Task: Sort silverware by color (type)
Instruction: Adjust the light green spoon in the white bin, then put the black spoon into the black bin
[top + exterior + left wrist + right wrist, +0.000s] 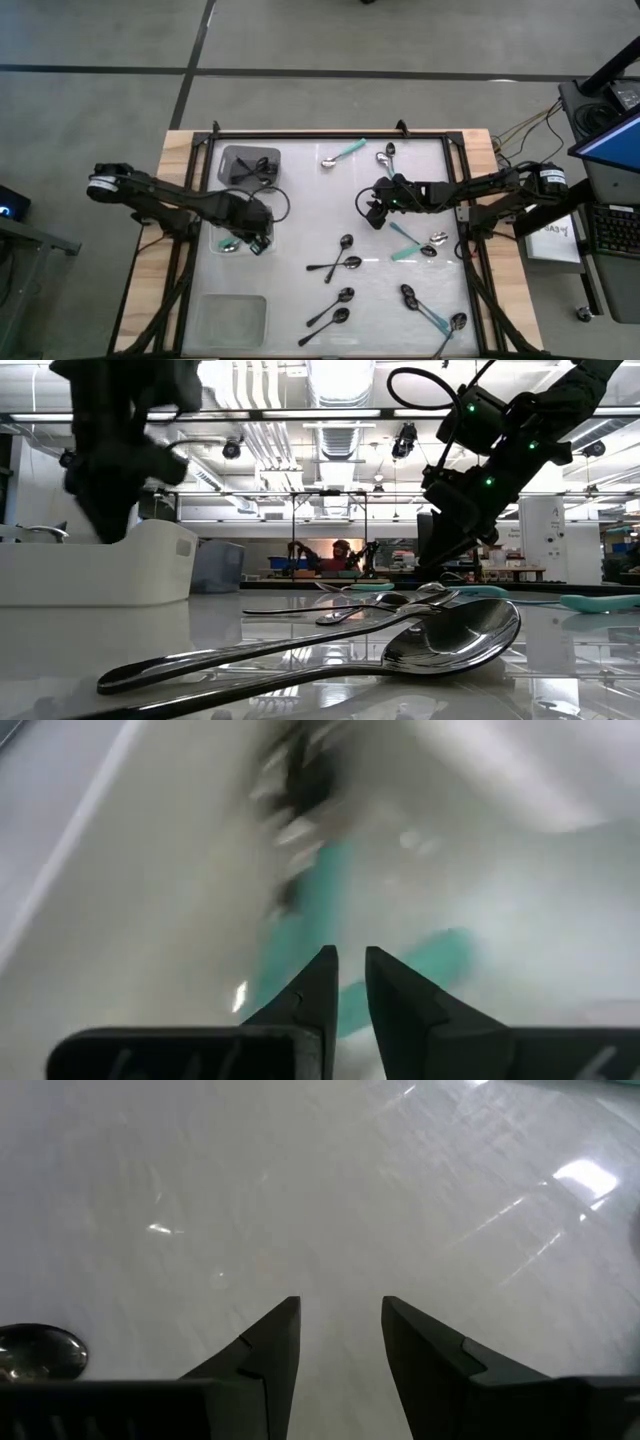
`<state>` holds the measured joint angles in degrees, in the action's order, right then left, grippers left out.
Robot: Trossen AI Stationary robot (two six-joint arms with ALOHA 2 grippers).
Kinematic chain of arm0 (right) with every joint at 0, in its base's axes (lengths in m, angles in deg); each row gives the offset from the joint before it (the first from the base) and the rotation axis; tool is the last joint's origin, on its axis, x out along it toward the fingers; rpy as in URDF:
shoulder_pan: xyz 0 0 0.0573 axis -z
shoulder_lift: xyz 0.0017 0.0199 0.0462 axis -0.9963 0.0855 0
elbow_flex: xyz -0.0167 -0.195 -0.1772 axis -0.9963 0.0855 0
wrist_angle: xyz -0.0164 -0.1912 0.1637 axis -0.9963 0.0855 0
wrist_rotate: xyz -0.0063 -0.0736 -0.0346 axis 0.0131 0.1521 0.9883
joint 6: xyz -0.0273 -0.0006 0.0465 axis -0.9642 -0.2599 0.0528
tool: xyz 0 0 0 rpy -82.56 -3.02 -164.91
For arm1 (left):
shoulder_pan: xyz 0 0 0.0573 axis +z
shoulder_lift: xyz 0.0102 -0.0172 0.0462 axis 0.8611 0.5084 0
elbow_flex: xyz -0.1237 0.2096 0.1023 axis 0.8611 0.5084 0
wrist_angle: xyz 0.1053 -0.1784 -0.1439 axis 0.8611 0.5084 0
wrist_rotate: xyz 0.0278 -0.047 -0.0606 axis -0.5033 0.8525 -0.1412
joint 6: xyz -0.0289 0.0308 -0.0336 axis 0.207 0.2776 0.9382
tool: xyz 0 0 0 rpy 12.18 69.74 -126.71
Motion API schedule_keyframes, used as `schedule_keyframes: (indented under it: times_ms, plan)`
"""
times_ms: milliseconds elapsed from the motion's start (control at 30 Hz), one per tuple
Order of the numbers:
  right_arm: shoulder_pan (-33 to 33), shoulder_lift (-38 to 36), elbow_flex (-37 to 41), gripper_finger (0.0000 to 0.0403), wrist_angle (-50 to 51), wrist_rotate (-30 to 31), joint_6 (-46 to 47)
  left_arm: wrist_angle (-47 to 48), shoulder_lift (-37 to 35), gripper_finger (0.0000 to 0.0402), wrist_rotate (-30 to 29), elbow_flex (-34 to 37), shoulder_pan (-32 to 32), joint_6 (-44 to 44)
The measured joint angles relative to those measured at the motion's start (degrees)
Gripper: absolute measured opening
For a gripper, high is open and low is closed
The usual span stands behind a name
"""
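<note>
Spoons [345,263] lie scattered over the white worktop [300,215], some black, some teal-handled. The left claw [350,975] hovers over the white bin [222,242], where teal-handled spoons [320,900] lie blurred; its fingers are nearly together, holding nothing. The right claw [340,1330] hangs open and empty above bare worktop, mid-table.

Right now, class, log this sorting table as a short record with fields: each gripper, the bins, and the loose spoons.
left gripper: over the white bin, fingers nearly closed, nothing seen between them
right gripper: above bare table, fingers apart, empty
grey bin: holds dark spoons
white bin: holds teal-handled spoons
clear bin: empty
loose spoons: scattered over the table's middle and right side, unsorted
</note>
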<state>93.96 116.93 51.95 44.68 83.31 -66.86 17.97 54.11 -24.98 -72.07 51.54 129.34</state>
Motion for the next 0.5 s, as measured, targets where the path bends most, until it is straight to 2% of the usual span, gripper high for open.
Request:
schedule_keyframes:
  times_ms: [233,367,500]
  plan:
    - [0.0,0.0,0.02,0.0134,-0.02,0.0,0.6,-16.06,-0.07,0.0038,-0.55,-5.2,-3.65,-5.77]
    - [0.0,0.02,0.02,0.0134,-0.04,-0.02,0.75,-28.92,0.54,0.0038,-0.83,-5.46,-4.86,-11.24]
    - [0.0,0.01,0.02,0.0134,0.05,-0.02,1.16,-38.06,4.06,0.0038,-1.23,-5.44,-5.21,-13.35]
